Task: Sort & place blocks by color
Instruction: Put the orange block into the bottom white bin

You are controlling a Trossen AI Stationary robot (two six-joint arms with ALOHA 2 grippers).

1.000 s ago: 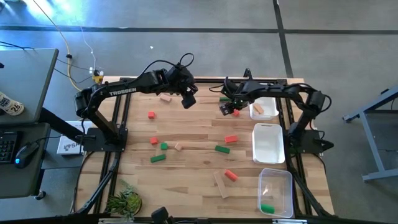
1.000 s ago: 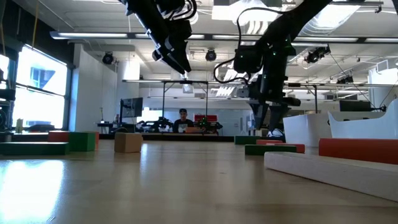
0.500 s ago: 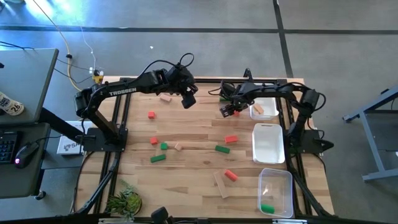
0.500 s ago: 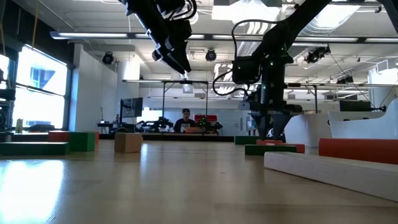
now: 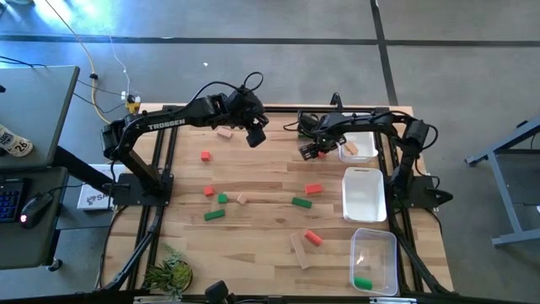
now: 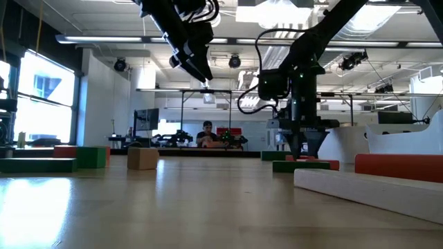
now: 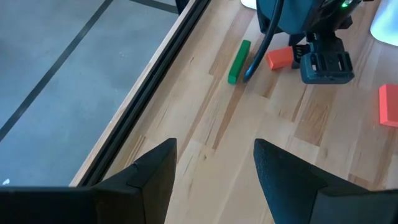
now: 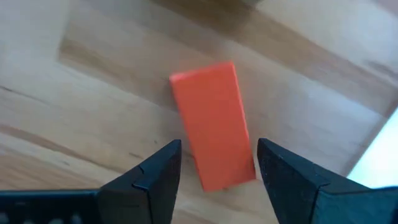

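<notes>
The right gripper (image 8: 214,171), fingers spread and ungrasping, straddles a red block (image 8: 213,124) whose long axis runs twelve-to-six between them.

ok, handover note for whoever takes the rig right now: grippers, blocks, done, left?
Right gripper: open, low over a red block lying on the table near the far white tray; nothing held.
Left gripper: open and empty, raised over the table's far side.
Done: one tan block in the far tray, one green block in the clear tray. Middle white tray holds nothing.
Left: the red, green and tan blocks scattered across the table, including the green bar by the right arm.
</notes>
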